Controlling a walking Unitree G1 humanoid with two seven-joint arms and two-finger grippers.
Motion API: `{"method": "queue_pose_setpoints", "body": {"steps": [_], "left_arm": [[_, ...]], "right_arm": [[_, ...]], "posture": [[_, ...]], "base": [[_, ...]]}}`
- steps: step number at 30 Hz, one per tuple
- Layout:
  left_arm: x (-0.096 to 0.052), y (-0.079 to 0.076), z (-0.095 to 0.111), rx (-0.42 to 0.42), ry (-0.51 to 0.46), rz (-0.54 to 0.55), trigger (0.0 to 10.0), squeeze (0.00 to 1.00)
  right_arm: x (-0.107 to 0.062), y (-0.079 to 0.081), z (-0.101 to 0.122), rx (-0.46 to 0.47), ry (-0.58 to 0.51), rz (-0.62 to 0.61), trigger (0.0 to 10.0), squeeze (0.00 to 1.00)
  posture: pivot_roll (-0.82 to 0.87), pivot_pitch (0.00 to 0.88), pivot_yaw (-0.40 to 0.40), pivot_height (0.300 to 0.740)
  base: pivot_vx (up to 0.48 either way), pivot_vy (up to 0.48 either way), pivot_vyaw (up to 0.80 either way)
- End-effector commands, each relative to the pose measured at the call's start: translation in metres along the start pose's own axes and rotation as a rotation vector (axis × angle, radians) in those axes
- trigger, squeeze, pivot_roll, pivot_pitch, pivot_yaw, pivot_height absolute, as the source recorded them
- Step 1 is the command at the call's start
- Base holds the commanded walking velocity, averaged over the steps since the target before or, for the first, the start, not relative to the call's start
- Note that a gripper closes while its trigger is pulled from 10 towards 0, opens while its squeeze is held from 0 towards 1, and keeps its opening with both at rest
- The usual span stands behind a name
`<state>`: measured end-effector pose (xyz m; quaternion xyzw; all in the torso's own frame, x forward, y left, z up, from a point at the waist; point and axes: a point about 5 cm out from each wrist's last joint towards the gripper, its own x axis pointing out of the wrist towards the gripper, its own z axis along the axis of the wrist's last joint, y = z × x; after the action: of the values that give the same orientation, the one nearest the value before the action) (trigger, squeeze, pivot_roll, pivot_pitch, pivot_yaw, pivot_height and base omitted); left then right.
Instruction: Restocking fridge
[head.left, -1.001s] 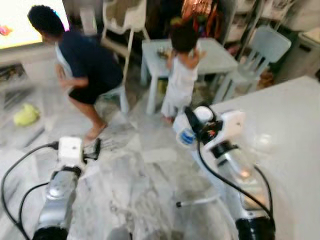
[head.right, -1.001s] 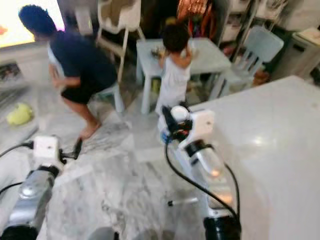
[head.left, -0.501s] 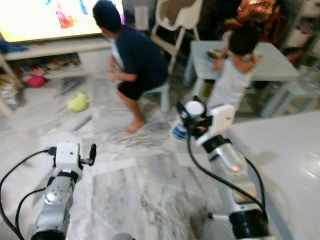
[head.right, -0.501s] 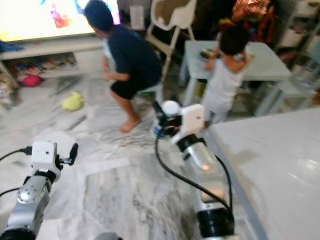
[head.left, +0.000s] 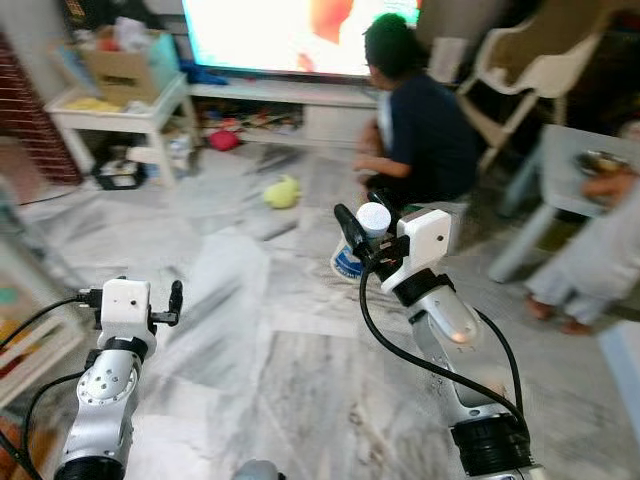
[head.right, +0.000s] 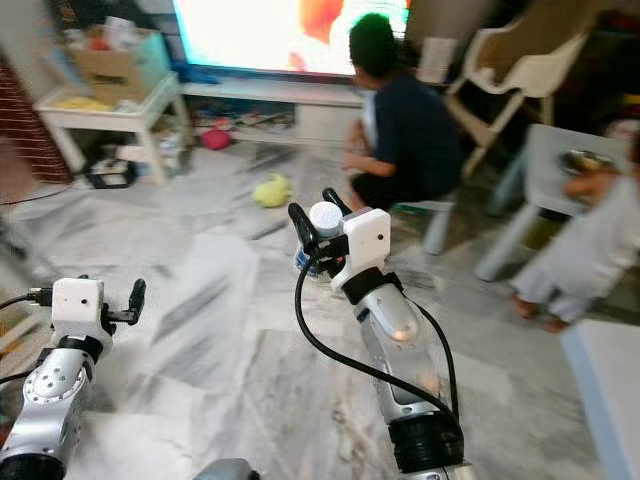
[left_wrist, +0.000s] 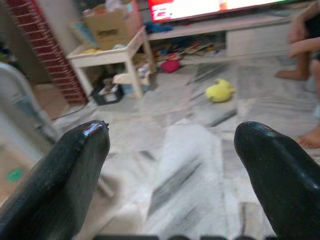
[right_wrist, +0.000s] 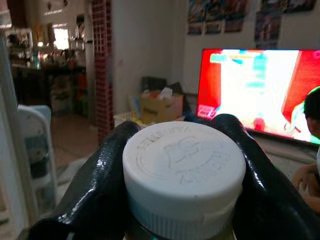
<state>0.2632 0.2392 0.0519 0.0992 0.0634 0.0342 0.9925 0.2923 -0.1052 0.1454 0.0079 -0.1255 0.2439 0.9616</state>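
The white-capped plastic bottle with a blue label (head.left: 358, 245) sits at frame centre, clenched just under its cap by the right tool (head.left: 362, 232), held upright, probably so it travels safely to the fridge. The left tool (head.left: 176, 301), lower left, is spread and holds nothing, over the grey marble floor (head.left: 300, 370).

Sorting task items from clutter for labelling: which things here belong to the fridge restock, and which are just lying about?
Job:
bottle with white cap, clamped in right pincer
left pincer, open, carrying nothing

Lying about:
yellow toy
cardboard box
white side table
television
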Motion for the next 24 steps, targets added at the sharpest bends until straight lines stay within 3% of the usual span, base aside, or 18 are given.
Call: {"method": "queue_pose_setpoints", "body": {"steps": [1,8,13,15,18,24], "left_arm": [[0.0,-0.001,-0.001,0.011,-0.002,0.004,10.0,0.0],[-0.012,0.0,-0.007,-0.013,-0.002,0.024,10.0,0.0],[-0.02,-0.003,-0.015,-0.067,0.022,0.059,10.0,0.0],[-0.02,-0.005,-0.016,-0.076,0.023,0.064,10.0,0.0],[-0.02,-0.009,-0.016,-0.083,0.021,0.061,10.0,0.0],[-0.019,-0.014,-0.014,-0.093,0.006,0.046,10.0,0.0]], "right_arm": [[-0.002,-0.005,0.004,-0.022,-0.027,-0.022,10.0,0.0],[-0.023,-0.019,-0.007,-0.052,0.028,-0.121,10.0,0.0],[-0.054,-0.042,-0.027,-0.088,0.128,-0.278,10.0,0.0],[-0.06,-0.045,-0.03,-0.078,0.142,-0.308,10.0,0.0],[-0.061,-0.047,-0.031,-0.078,0.147,-0.313,10.0,0.0],[-0.047,-0.043,-0.026,-0.1,0.12,-0.267,10.0,0.0]], "posture": [[0.02,0.0,0.013,0.74],[0.02,0.0,0.015,0.74],[0.01,0.0,0.016,0.74],[0.01,0.0,0.014,0.74],[0.01,0.0,0.013,0.74],[0.02,0.0,0.004,0.74]], "base": [[0.0,0.0,0.76],[0.0,0.0,0.76],[0.0,0.0,0.76],[0.0,0.0,0.76],[0.0,0.0,0.76],[0.0,0.0,0.76]]}}
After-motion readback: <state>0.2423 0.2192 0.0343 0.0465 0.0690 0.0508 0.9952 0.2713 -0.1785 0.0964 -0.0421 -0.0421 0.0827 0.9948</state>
